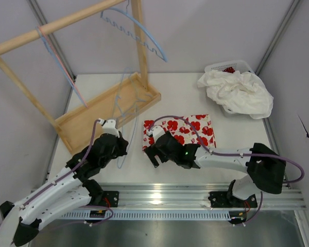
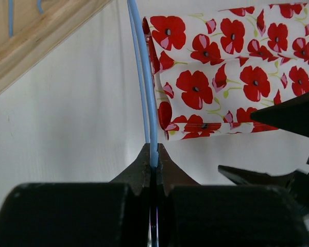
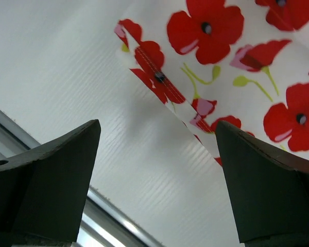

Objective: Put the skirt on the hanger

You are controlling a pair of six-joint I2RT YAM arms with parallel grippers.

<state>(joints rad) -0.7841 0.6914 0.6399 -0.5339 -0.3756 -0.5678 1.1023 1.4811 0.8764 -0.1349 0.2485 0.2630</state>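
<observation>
left arm stretches from the near left corner toward the wooden rack [image 1: 100, 116], and the left gripper [image 2: 153, 154] is pinched tight on the thin blue hanger [image 2: 147, 77], whose wire runs away just left of the skirt [image 1: 188, 128]. right arm lies low, elbow out right, forearm reaching left across the table [image 1: 195, 87]. the right gripper [image 3: 157, 126] is spread wide and holding nothing, poised over the near left corner of the skirt, which lies folded flat mid-table.

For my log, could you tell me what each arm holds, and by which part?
Left fingers pinch the blue hanger by its thin wire; right fingers, open near the skirt, hold nothing.
</observation>
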